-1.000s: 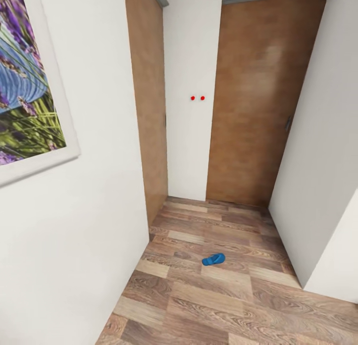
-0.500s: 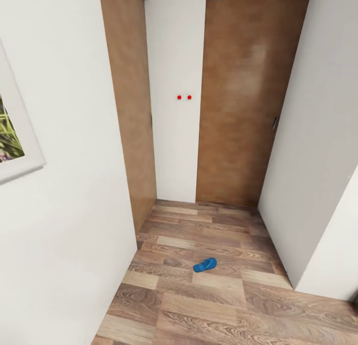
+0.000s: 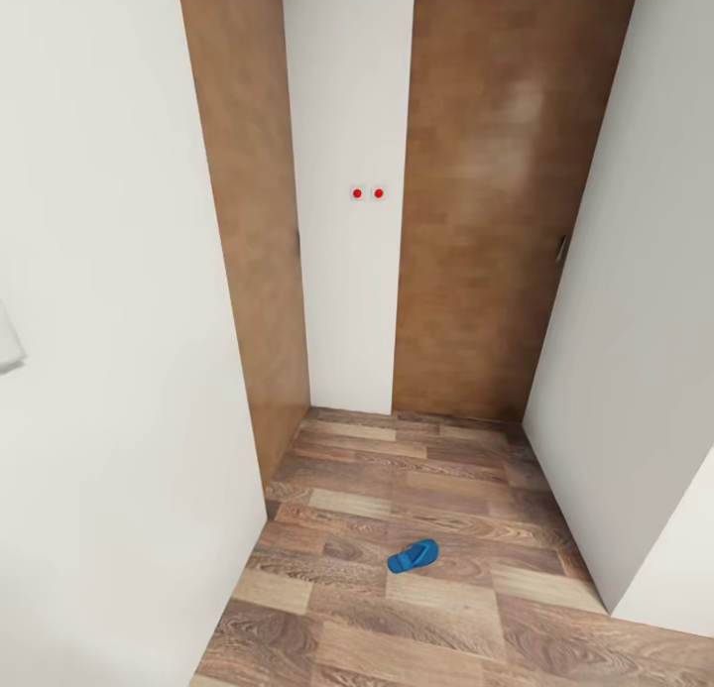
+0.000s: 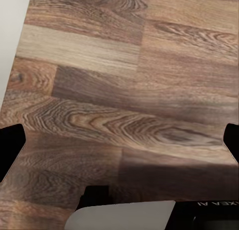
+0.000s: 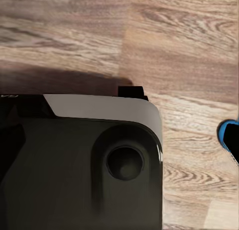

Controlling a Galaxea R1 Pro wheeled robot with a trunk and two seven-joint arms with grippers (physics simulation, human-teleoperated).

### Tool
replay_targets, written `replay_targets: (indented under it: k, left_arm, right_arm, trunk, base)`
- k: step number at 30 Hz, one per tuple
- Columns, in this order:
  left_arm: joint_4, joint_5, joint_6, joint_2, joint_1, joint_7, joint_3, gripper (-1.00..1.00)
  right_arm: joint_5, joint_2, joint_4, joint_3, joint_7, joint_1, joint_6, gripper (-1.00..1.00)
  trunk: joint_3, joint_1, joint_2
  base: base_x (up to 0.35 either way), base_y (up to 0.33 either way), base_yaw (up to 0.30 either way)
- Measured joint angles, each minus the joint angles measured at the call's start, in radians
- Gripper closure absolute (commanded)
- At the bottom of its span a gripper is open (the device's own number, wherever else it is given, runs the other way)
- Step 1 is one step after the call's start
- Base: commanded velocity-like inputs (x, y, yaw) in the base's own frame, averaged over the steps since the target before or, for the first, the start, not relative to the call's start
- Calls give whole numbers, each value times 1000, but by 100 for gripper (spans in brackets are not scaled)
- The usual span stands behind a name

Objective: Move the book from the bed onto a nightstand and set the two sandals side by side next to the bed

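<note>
One bright blue sandal [image 3: 413,555] lies flat on the wood-plank floor [image 3: 397,628] of a narrow passage in the bedroom, ahead of me and slightly right of centre. My left gripper [image 4: 119,145] hangs open over bare floor, with its dark fingertips [image 4: 10,150] wide apart and nothing between them. In the right wrist view a dark fingertip [image 5: 234,146] sits at the picture's edge with a sliver of blue [image 5: 222,133] beside it; I cannot tell what that blue is. The book, the bed and the nightstand are out of view.
White walls [image 3: 109,370] close in on the left and on the right [image 3: 635,320]. Two brown wooden doors [image 3: 496,201] stand at the passage's end, with a white strip carrying two red dots [image 3: 367,192] between them. My own dark base [image 5: 79,165] is below the right wrist.
The head camera has swung and moved forward. The lavender picture has slid out at the left and the sandal sits lower in the picture. The sandal itself has not moved on the floor.
</note>
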Motion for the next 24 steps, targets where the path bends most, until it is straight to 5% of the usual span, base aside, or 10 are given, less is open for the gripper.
replay_targets:
  k: [8,24]
  left_arm:
    - [0,0,0,0,0,0,0,-100]
    - [0,0,0,0,0,0,0,-100]
  right_arm:
    - [0,-1,0,0,0,0,0,-100]
    - [0,0,0,0,0,0,0,-100]
  trunk:
    - [-1,0,0]
    - [-11,0,0]
  base:
    - [305,0,-65]
    - [63,0,-235]
